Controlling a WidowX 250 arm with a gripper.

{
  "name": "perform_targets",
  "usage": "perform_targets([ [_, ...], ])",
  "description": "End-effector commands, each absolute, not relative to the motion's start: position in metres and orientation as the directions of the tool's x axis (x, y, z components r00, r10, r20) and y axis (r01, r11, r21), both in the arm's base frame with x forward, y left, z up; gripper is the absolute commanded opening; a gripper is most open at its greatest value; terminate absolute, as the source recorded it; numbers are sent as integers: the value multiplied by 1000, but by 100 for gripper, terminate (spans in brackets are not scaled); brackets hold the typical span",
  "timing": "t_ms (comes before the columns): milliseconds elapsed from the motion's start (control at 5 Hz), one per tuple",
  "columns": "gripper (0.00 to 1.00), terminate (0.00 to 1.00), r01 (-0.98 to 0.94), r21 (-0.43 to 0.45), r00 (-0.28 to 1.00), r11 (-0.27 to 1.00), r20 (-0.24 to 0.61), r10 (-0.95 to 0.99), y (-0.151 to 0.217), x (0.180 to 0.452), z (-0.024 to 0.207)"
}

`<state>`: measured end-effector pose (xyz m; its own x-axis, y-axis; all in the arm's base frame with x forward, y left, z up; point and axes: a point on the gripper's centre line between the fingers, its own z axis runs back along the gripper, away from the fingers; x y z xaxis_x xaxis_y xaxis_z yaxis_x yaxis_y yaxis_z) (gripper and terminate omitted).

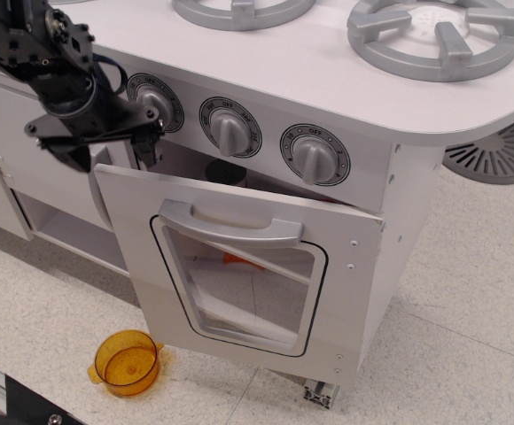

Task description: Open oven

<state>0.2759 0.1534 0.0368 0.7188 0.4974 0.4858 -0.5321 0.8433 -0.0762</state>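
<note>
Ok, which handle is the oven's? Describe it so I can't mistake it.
Start at the white oven under the stovetop, with three grey knobs in a row. Below them the door hangs ajar. The handle is the grey bar above its rounded clear window, the only long, flat grey part there.

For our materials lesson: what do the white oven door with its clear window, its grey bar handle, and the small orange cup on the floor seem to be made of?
White oven door: likely painted wood or fibreboard, matte, with flat board edges and screw heads. Its clear window: probably plastic; the inside shows through. Grey bar handle: moulded plastic, satin silver, rounded edges. Orange cup: translucent glossy plastic; the floor shows through.
</note>
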Motion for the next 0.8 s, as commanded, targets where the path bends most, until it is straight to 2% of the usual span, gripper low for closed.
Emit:
perform_targets([
  [0,100,0,-541,-93,683,836,530,502,154,286,51],
  [400,100,0,-559,115,757,821,474,449,147,278,30],
  [600,100,0,-519,182,812,835,410,416,143,259,36],
])
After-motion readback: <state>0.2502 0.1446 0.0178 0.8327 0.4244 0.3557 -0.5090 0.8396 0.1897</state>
